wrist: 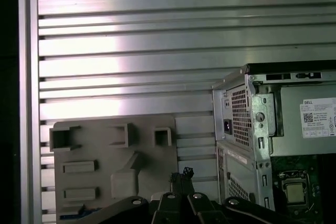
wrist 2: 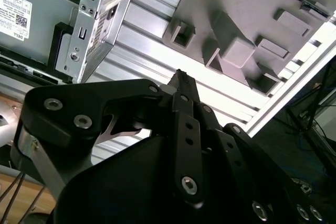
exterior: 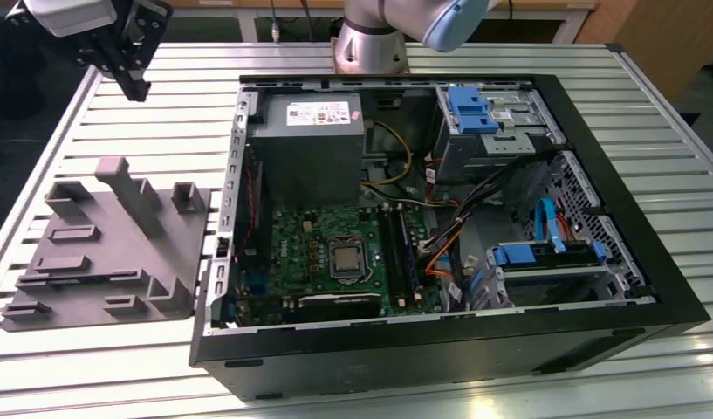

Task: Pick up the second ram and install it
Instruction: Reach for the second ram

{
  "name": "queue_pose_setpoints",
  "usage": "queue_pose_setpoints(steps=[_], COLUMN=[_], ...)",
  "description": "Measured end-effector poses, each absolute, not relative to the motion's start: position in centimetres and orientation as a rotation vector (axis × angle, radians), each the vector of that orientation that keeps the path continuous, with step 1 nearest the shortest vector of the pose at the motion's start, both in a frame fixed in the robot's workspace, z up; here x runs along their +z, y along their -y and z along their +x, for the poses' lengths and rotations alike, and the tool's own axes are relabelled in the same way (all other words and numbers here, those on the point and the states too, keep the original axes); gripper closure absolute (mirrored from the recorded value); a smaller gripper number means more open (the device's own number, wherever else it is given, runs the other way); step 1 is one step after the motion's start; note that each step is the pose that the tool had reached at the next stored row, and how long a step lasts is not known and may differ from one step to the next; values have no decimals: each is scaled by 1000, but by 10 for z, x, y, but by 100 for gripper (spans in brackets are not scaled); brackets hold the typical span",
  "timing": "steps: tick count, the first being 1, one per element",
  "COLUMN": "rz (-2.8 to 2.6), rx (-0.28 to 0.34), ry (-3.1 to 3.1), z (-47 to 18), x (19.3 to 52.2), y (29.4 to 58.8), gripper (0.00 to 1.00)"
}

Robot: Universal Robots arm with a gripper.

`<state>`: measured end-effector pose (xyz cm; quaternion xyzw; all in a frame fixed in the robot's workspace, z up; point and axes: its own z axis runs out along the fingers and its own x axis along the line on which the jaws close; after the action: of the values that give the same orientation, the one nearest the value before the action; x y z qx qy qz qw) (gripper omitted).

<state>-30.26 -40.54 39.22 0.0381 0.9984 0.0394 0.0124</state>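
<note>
My gripper (exterior: pixel 133 87) hangs over the slatted table at the exterior view's far left, beyond the grey fixture plate (exterior: pixel 112 253). Its black fingers meet at the tips (wrist 2: pixel 181 75) with nothing between them, so it is shut and empty. In the first wrist view the fingertips (wrist: pixel 186 173) sit between the fixture plate (wrist: pixel 115 161) and the computer case's corner (wrist: pixel 236 129). A thin blue strip (wrist: pixel 79 213) lies in a slot of the plate; I cannot tell whether it is the second ram. The memory slots (exterior: pixel 398 249) run beside the processor (exterior: pixel 346 259) on the green motherboard.
The open black computer case (exterior: pixel 635 218) takes up the table's middle and right. Inside are a grey power supply (exterior: pixel 310 140), blue drive clips (exterior: pixel 473 109) and loose cables. The fixture plate carries upright posts (exterior: pixel 129 196). The arm's base (exterior: pixel 373 44) stands behind the case.
</note>
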Motion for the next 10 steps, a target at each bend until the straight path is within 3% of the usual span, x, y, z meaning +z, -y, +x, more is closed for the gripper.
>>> queue_pose_setpoints(steps=[10], rz=[119], rx=[127], ry=[-3112], z=[-311], x=[392], y=[407], gripper=[89])
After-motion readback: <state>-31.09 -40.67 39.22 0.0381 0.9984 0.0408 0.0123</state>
